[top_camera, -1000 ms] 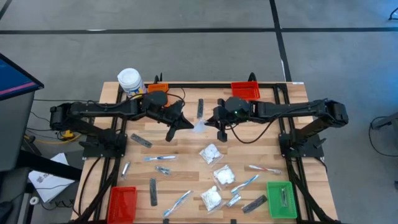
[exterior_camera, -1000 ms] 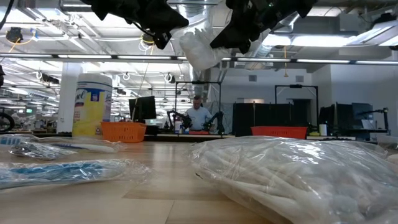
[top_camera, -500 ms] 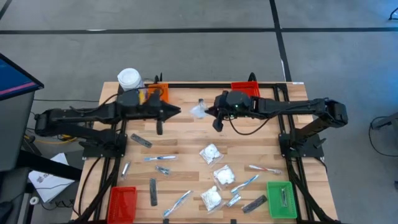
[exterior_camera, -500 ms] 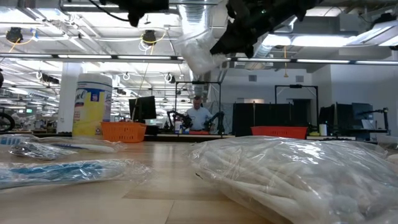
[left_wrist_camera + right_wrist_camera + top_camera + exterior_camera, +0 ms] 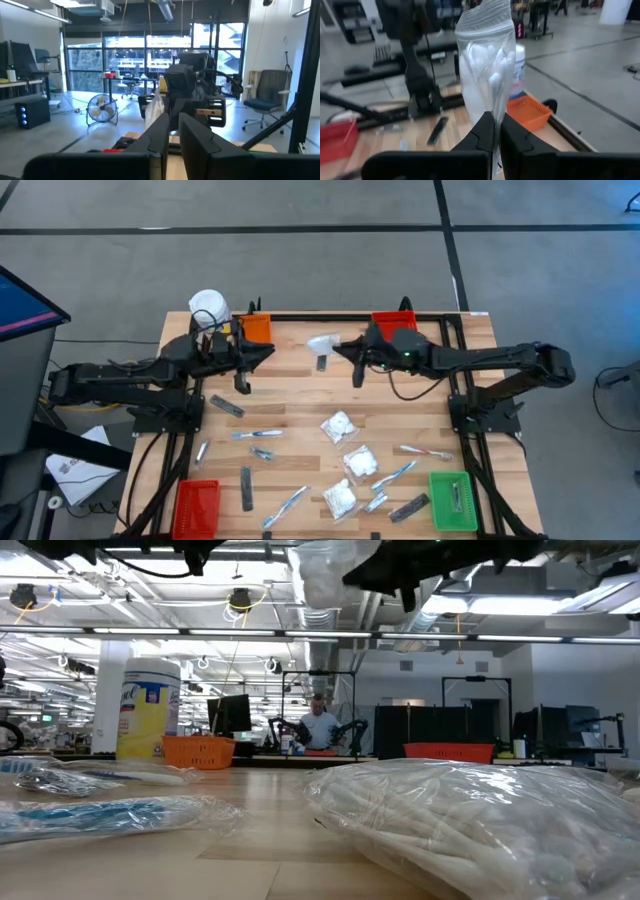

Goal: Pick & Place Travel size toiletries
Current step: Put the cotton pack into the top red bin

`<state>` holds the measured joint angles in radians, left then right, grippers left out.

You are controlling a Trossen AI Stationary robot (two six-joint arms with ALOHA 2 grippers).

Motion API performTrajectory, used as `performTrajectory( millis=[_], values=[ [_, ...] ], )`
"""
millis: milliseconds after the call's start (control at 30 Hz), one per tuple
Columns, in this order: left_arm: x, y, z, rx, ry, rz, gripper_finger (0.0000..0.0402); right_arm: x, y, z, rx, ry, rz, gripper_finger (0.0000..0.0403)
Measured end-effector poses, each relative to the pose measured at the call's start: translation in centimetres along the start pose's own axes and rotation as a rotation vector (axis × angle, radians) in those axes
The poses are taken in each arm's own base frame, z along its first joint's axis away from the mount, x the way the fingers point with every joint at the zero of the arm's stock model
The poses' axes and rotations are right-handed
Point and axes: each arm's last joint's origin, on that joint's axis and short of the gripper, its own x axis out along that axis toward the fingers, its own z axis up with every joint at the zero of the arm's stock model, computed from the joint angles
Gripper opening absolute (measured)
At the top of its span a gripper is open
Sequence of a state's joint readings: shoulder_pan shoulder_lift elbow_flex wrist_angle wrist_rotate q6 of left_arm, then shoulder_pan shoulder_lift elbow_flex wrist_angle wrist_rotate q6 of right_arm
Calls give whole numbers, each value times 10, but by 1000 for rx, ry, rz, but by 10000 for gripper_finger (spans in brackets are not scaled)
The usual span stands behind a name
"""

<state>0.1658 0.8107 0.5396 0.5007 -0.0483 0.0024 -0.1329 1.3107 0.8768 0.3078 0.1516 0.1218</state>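
The right gripper point(image 5: 495, 131) pinches a clear plastic packet of white cotton swabs point(image 5: 487, 62) by its edge, high above the wooden table point(image 5: 300, 405), likely for carrying. The left gripper point(image 5: 270, 352), nearly closed and empty, waits by the orange bin point(image 5: 254, 329).

Four white puffy packets: three on the table point(image 5: 341, 426) point(image 5: 359, 462) point(image 5: 340, 498) point(image 5: 375, 502), one held up at twelve o'clock point(image 5: 322, 342). Four bins: two orange-red at twelve point(image 5: 255, 328) point(image 5: 394, 325), red at seven point(image 5: 197, 506), green at five point(image 5: 452, 500). One white-capped jar point(image 5: 208, 306) at eleven.
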Motion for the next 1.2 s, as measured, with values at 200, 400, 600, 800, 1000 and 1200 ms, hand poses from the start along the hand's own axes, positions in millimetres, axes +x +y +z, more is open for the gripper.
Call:
performTrajectory(
  millis=[200,400,600,800,1000,1200],
  values=[
    [16,-1,-14,2,23,0,54,-21,2,5,24,-99,42,4],
    [43,-2,-38,27,71,-3,105,-23,13,7,25,-139,92,4],
    [55,-4,-41,30,66,-38,169,-23,15,7,21,-134,100,5],
    [59,-4,-46,26,67,-38,213,-18,16,5,24,-154,101,4],
    [62,-5,-50,25,67,-41,227,-6,18,-2,42,-169,104,5],
    [62,-5,-50,24,59,-61,222,-2,17,-3,55,-182,104,5]
  ],
)
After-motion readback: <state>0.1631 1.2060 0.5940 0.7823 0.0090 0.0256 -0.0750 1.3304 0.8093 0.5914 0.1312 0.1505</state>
